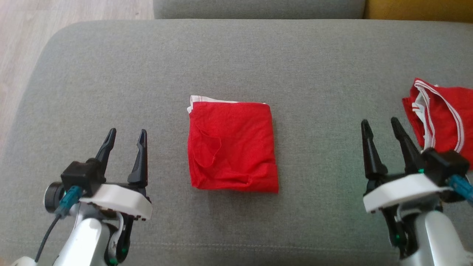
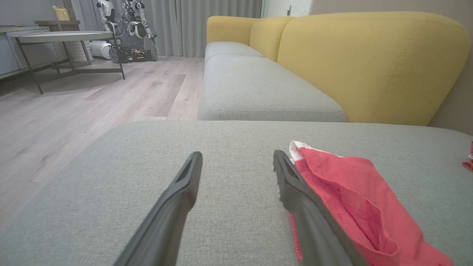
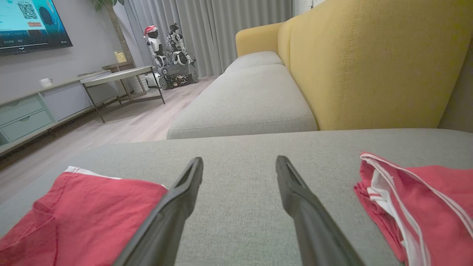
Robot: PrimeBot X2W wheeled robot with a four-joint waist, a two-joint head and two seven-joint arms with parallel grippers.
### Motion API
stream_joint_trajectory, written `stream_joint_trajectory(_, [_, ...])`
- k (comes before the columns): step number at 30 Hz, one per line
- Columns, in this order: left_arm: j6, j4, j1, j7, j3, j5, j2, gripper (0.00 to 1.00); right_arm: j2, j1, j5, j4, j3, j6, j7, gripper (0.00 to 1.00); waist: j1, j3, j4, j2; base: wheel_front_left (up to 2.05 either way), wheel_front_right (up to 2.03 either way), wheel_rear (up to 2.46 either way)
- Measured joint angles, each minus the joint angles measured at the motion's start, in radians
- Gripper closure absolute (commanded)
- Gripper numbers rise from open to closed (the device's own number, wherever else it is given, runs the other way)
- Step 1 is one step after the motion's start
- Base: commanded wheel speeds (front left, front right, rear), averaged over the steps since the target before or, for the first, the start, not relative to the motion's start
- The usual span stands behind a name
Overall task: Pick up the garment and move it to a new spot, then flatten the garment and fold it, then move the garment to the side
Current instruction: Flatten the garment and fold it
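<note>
Your left gripper (image 1: 128, 132) sits over the grey cushion (image 1: 295, 62) with its fingers spread wide and nothing between them. Your right gripper (image 1: 380, 122) is spread just as wide and is also empty.

You can see the red garment (image 1: 232, 147) lying folded into a rough square in the middle of the cushion. It is between the two grippers and clear of both, with a white edge showing along its far side. A second red garment (image 1: 439, 118) with white trim lies rumpled at the cushion's right end, close to your right gripper.

Beyond the cushion, a yellow backrest (image 2: 369, 66) rises behind another grey seat. To your left, the pale wood floor (image 1: 22, 37) runs out to a metal-legged table (image 2: 63, 36). Another robot (image 2: 129, 29) is parked by the grey curtains (image 2: 207, 11). A wall screen (image 3: 29, 22) hangs above a low cabinet (image 3: 26, 111).
</note>
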Motion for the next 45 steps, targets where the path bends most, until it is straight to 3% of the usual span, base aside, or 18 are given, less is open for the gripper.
stream_joint_trajectory(12, [0.009, -0.002, 0.0, 0.009, -0.007, 0.0, 0.006, 0.0, 0.004, 0.069, -0.014, -0.12, -0.016, 0.0, 0.037, 0.0, 0.0, -0.006, -0.008, 0.0, 0.0, 0.0, 0.0])
stream_joint_trajectory(32, [0.014, -0.002, -0.002, 0.007, -0.029, -0.006, 0.005, 0.0, 0.004, 0.063, -0.079, -0.139, -0.021, 0.0, 0.068, 0.0, 0.0, 0.011, 0.034, 0.0, 0.0, 0.0, 0.0])
stream_joint_trajectory(33, [0.011, -0.002, -0.003, 0.007, -0.03, -0.006, 0.005, 0.0, 0.004, 0.06, -0.079, -0.133, -0.017, 0.0, 0.069, 0.33, 0.0, 0.014, 0.039, 0.0, 0.0, 0.0, 0.0])
stream_joint_trajectory(34, [0.01, -0.001, -0.005, 0.004, -0.031, -0.006, 0.005, 0.0, 0.004, 0.054, -0.079, -0.122, -0.011, 0.0, 0.069, 0.76, 0.0, 0.018, 0.044, 0.0, 0.0, 0.0, 0.0])
stream_joint_trajectory(35, [0.01, -0.002, -0.007, 0.002, -0.032, -0.006, 0.005, 0.0, 0.004, 0.045, -0.079, -0.109, 0.002, 0.0, 0.07, 1.0, 0.0, 0.023, 0.049, 0.0, 0.0, 0.0, 0.0])
stream_joint_trajectory(39, [0.006, 0.002, -0.025, -0.002, -0.04, -0.006, 0.002, 0.0, 0.003, -0.017, -0.075, -0.038, 0.089, 0.0, 0.07, 1.0, 0.0, 0.042, 0.073, 0.0, 0.0, 0.0, 0.0])
stream_joint_trajectory(45, [-0.005, 0.015, -0.055, -0.01, -0.049, -0.006, -0.004, 0.0, 0.002, -0.117, -0.001, 0.146, 0.31, 0.0, 0.042, 1.0, 0.0, 0.068, 0.111, 0.0, 0.0, 0.0, 0.0])
